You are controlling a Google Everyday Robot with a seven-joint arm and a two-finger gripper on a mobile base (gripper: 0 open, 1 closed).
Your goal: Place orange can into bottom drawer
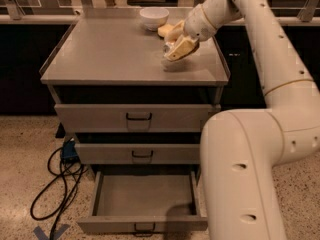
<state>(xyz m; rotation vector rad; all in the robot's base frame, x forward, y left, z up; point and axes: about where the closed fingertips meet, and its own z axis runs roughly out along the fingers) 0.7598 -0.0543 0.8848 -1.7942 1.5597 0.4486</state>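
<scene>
My gripper [178, 47] hangs just above the right part of the grey cabinet's top [115, 54] and casts a shadow under it. Its cream fingers [183, 46] are closed around the orange can [168, 47]. Only the can's small silvery end shows at the fingers' left side; the rest is hidden. The bottom drawer [145, 196] is pulled out at floor level, a wide shallow grey tray with nothing in it and a small dark handle at its front. It lies well below and a little to the left of the gripper.
A white bowl [153, 17] and a yellow sponge [164, 30] sit at the back of the cabinet top, just behind the gripper. The two upper drawers [138, 117] are closed. Dark cables [57, 184] lie on the floor at the left. My arm's white body [245, 174] stands beside the open drawer's right side.
</scene>
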